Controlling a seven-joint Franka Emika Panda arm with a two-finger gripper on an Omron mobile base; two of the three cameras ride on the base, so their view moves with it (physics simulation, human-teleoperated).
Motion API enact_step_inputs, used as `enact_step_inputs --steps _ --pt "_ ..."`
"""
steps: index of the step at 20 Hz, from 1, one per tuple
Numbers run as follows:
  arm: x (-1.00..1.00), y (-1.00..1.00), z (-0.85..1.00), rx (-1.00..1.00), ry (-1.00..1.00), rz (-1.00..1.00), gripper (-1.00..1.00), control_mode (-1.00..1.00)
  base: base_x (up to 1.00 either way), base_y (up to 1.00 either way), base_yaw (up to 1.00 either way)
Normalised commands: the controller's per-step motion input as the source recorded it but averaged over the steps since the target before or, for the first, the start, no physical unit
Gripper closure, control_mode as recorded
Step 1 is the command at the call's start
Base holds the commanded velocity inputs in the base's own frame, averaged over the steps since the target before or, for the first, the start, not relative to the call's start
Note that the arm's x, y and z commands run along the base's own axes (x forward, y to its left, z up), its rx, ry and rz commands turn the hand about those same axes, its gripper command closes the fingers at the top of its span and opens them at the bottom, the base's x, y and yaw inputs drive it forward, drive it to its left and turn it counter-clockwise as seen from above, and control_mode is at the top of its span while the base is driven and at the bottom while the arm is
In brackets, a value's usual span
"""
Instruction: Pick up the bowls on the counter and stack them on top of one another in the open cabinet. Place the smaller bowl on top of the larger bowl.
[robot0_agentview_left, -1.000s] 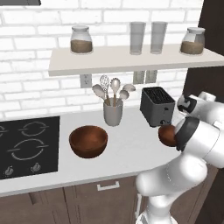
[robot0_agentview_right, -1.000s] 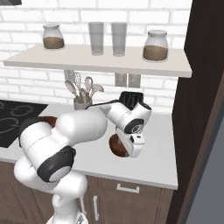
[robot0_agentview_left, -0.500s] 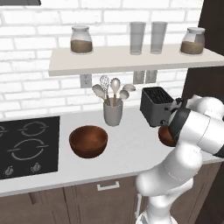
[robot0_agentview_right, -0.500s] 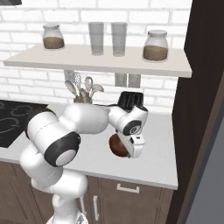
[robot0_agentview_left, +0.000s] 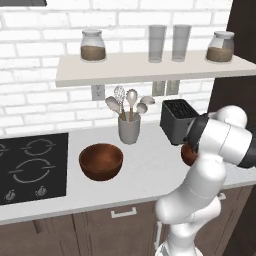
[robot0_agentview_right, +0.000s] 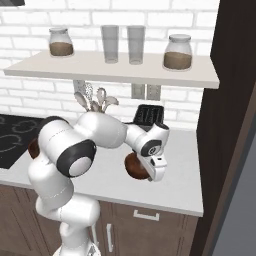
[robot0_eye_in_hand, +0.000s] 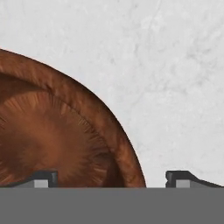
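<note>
The smaller bowl (robot0_agentview_right: 134, 166), dark reddish-brown, sits on the counter (robot0_agentview_left: 150, 172) in front of the toaster; the left base view shows a sliver of the smaller bowl (robot0_agentview_left: 188, 155) behind my arm. My gripper (robot0_agentview_right: 150, 176) points down at its right side. In the hand view my gripper (robot0_eye_in_hand: 111, 179) is open and straddles the smaller bowl's (robot0_eye_in_hand: 48, 135) rim, one tip over the inside and one over bare counter (robot0_eye_in_hand: 175, 65). The larger bowl (robot0_agentview_left: 101, 161) stands apart, left of centre beside the cooktop. The open cabinet (robot0_agentview_left: 150, 70) runs along the brick wall above.
A black toaster (robot0_agentview_left: 177, 120) and a grey utensil cup (robot0_agentview_left: 129, 129) stand at the back of the counter. The cooktop (robot0_agentview_left: 30, 167) is at the left. Two jars (robot0_agentview_left: 93, 46) and two glasses (robot0_agentview_left: 157, 43) occupy the shelf. A dark tall panel (robot0_agentview_right: 230, 125) bounds the right.
My hand has sunk a little closer over the smaller bowl and the arm's elbow has swung slightly. Both bowls stay where they were.
</note>
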Motion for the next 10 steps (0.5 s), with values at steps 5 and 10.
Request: enact_step_inputs --steps 5,10 --pt "0.00 0.00 0.00 0.00 0.00 0.00 1.00 -1.00 0.00 0.00 0.00" --pt "0.00 0.00 0.00 0.00 0.00 0.00 1.00 -1.00 0.00 0.00 0.00"
